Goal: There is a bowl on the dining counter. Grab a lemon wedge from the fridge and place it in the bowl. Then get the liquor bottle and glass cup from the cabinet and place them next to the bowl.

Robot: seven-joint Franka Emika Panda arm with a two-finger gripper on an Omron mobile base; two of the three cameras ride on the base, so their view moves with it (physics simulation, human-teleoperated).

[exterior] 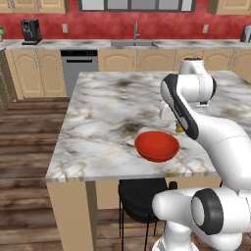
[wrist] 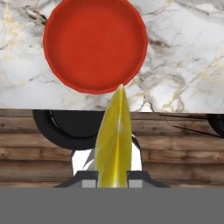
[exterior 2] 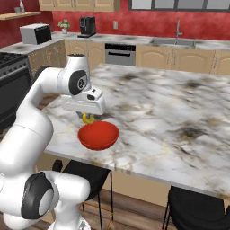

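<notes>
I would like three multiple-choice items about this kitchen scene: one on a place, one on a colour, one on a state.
1. Where does the bowl stand on the dining counter?
A. near the edge closest to the robot
B. at the far edge, by the sink
C. on the floor

2. What colour is the bowl?
A. white
B. red
C. blue

3. What is the state of the tool?
A. open and empty
B. shut on the lemon wedge
C. shut on a glass cup

Answers:
1. A, both base views show the bowl close to the near counter edge.
2. B, it is red in every view.
3. B, the hand view shows the yellow wedge held between the fingertips, not yet in the bowl.
</notes>
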